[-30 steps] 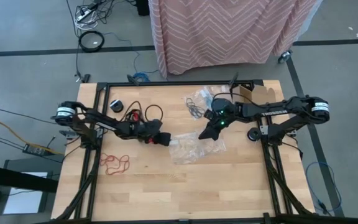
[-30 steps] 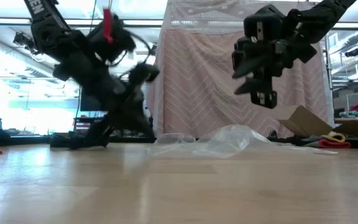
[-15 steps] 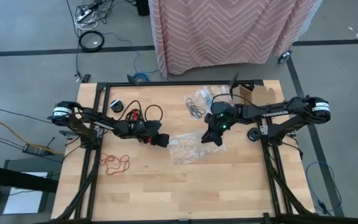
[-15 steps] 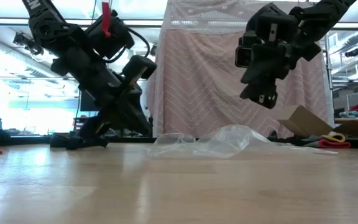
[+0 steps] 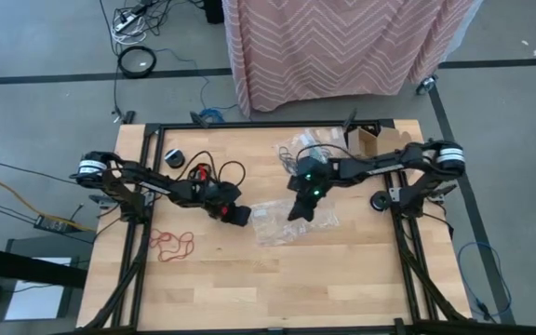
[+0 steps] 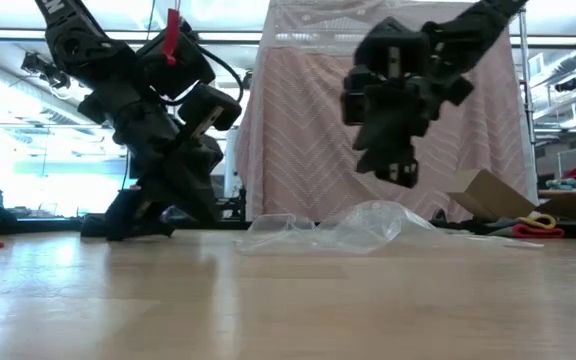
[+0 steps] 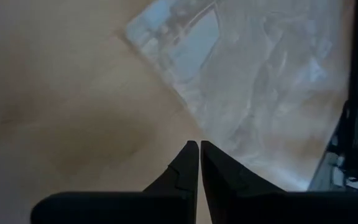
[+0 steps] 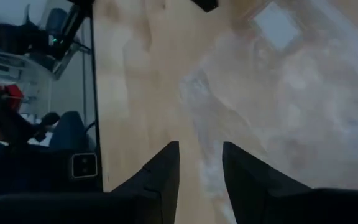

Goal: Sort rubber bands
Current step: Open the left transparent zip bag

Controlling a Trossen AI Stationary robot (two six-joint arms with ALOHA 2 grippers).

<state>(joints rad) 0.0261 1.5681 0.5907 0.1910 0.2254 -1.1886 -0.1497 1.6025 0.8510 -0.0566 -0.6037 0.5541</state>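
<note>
Over the last second I see the right gripper (image 5: 296,212) shift slightly left and down, staying over the clear plastic bag (image 5: 291,223). Its fingers (image 8: 163,168) stand apart with nothing between them. The left gripper (image 5: 242,217) pulls slightly nearer; its fingers (image 7: 188,163) are together, empty, just left of the bag's corner.

Meaning for the task: I judge a grab at the bag is being set up; no band is lifted.

The high view alone shows the red rubber bands (image 5: 172,244) on the near-left table, well apart from both grippers, and what may be dark bands (image 5: 291,163) farther back. The low view alone shows the right gripper above the bag, not touching.
</note>
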